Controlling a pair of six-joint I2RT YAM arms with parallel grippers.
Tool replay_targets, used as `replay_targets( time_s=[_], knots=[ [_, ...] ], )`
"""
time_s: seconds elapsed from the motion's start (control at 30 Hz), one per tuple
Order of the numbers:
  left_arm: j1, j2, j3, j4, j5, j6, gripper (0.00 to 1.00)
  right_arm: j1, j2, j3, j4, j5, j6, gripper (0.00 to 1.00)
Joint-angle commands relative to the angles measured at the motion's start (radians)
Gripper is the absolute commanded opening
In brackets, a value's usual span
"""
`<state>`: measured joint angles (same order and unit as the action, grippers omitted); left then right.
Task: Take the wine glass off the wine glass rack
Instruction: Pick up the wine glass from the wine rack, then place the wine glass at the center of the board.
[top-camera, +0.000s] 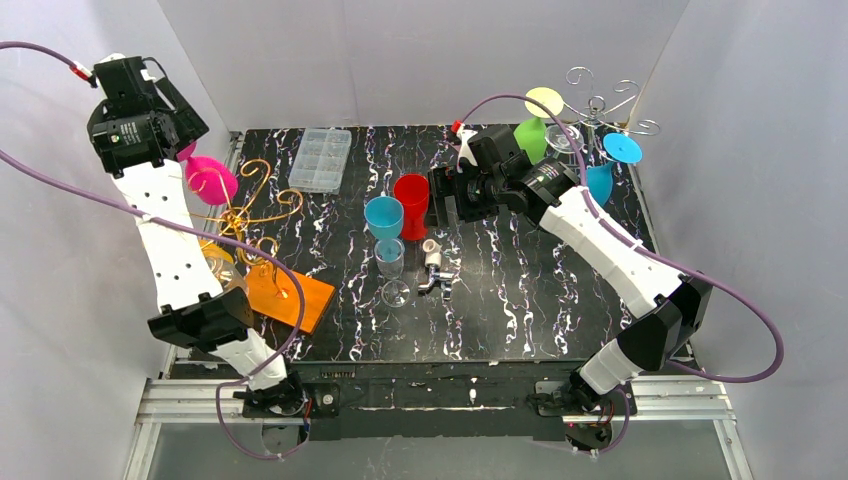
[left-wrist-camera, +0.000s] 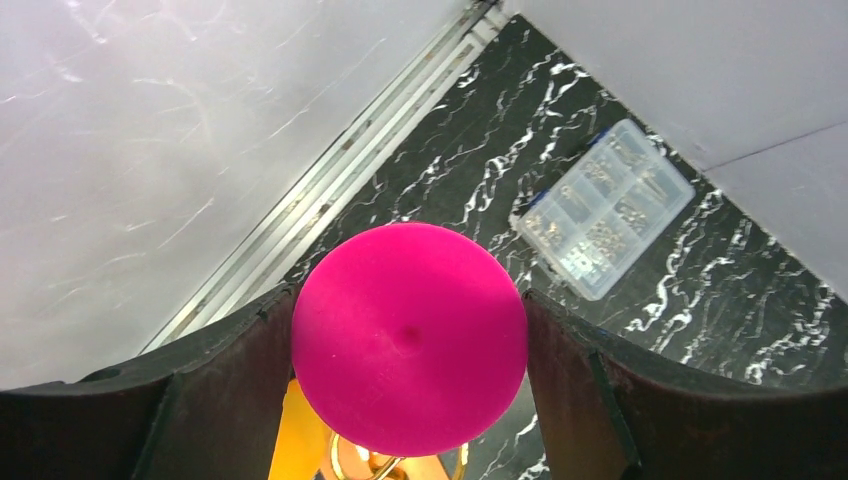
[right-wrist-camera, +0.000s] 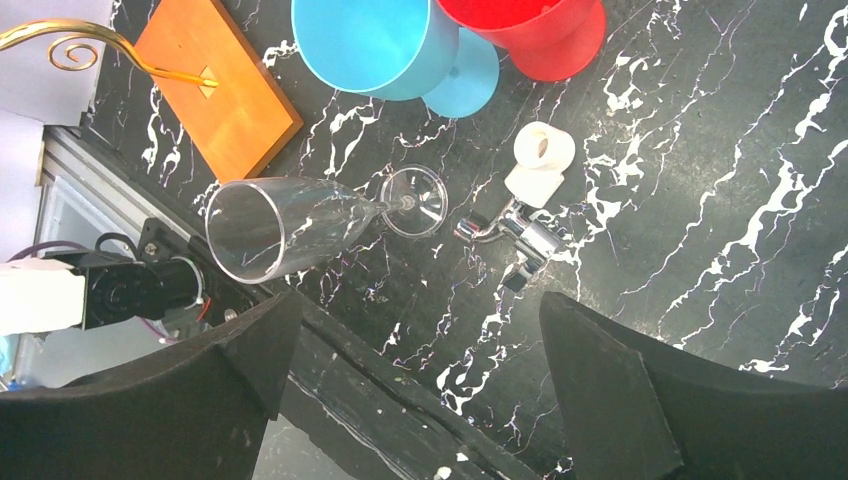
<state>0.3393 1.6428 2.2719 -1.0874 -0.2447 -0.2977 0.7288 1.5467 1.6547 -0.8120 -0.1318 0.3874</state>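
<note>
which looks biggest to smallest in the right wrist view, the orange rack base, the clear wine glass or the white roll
1 and 2, not ranked: orange rack base and clear wine glass. They look about alike here, and the base runs off the top edge.
3. white roll, clearly the smallest.

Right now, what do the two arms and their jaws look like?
The left arm and the right arm have white links with small round holes and black joint housings. A thin purple cable loops along each; the left one carries a red band. The jaws are dark, broad and matte.
</note>
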Motion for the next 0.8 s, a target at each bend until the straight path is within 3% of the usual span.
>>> replay_targets(
  time_s=[0.0,0.37,0.77],
  knots=[
    [-0.004,0.009,0.07,0.066,0.086,-0.031,0.38,0.005,-0.021,0.015,0.018,0.025,-0.012,0.98],
    [-0.134,0.056,0.166,0.104,0.137,-0.049,0.38,0.006,-0.049,0.047,0.019,0.07,0.013,0.98],
    [-0.261,0.045,0.208,0.149,0.298,-0.164,0.38,0.005,-0.071,0.118,0.051,0.107,0.054,0.98]
  ],
)
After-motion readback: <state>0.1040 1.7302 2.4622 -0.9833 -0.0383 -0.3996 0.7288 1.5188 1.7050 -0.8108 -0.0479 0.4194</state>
